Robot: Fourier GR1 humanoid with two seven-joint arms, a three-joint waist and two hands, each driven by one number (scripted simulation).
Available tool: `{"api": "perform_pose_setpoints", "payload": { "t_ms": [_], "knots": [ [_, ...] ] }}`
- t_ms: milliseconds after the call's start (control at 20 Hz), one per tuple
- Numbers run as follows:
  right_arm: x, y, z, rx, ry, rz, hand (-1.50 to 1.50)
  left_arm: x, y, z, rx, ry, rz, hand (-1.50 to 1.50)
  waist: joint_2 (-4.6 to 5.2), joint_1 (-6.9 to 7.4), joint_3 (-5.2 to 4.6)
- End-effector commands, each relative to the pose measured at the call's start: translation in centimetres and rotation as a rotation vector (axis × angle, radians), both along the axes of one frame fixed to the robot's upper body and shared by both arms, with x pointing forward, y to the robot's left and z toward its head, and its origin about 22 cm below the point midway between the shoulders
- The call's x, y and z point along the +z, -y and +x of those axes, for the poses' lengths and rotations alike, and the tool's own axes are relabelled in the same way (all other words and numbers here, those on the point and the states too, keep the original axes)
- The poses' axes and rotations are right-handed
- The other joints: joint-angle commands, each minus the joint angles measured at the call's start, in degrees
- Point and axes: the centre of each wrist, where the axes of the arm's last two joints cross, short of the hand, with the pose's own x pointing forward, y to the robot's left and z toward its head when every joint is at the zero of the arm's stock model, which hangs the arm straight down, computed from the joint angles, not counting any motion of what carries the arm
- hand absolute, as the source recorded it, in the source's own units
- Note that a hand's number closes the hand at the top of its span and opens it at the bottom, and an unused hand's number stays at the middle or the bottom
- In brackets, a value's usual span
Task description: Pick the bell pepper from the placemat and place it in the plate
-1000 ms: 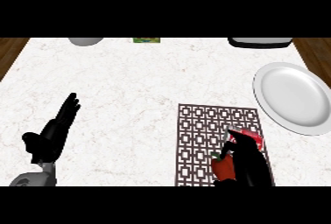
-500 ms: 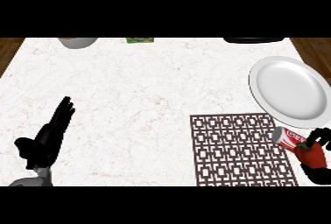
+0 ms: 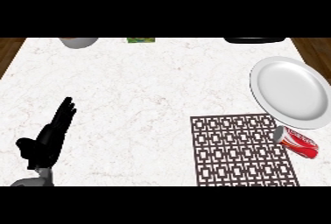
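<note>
In the head view, we see the white marble counter [image 3: 149,87] filling almost the whole frame, with strips of brown wooden floor [image 3: 9,50] at its upper corners.

At the lower left, we find the robot's black left hand [image 3: 47,142] on its grey forearm [image 3: 32,181]. It is open, with straight fingers held together and pointing up and slightly right, and the thumb sticking out to the left. It holds nothing and is well apart from everything else on the counter.

At the lower right lies the dark brown lattice-patterned placemat [image 3: 242,151], flat on the counter. We see no bell pepper. The red thing there looks to us like a red cylindrical can [image 3: 297,142] with white markings. It lies on its side at the mat's right edge, with its pale end over the mat's border and its body angled down and right onto the bare marble.

Just above the can sits the white round plate [image 3: 291,89], with nothing in it. Its lower rim comes very close to the can, and we cannot tell whether they touch.

Along the far edge, we make out a grey bowl [image 3: 79,41], a small green item [image 3: 140,40] and a black object [image 3: 255,40], each cut off by the frame.
</note>
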Motion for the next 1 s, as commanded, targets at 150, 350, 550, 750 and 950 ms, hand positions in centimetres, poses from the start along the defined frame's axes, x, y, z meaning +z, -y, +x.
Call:
{"api": "perform_pose_setpoints", "payload": {
  "t_ms": [150, 350, 550, 750, 950],
  "knots": [
    [4.5, 8.4, -3.7, 0.059, 0.237, 0.048, 1.5, 0.2, 0.3, 1.0, -0.033, 0.007, 0.014, 0.0, 0.51, 2.4, -0.2],
    [4.0, 9.9, -2.8, 0.092, 0.236, 0.113, 1.5, 0.2, -0.6, 1.5, -0.053, 0.001, 0.011, 0.0, 0.56, 3.32, -0.34],
    [5.2, 9.6, 0.4, 0.117, 0.208, 0.102, 1.5, 0.5, 0.9, 0.7, -0.064, 0.009, 0.006, 0.0, 0.45, 3.65, -0.39],
    [4.0, 7.3, 4.6, 0.159, 0.177, 0.115, 1.5, 1.2, 0.9, 2.5, -0.064, -0.002, 0.009, 0.0, 0.52, 3.62, -0.42],
    [3.2, 4.3, 8.3, 0.228, 0.107, 0.145, 1.5, 1.2, 1.3, 2.7, -0.05, 0.016, 0.003, 0.0, 0.39, 3.26, -0.48]
  ]
}}
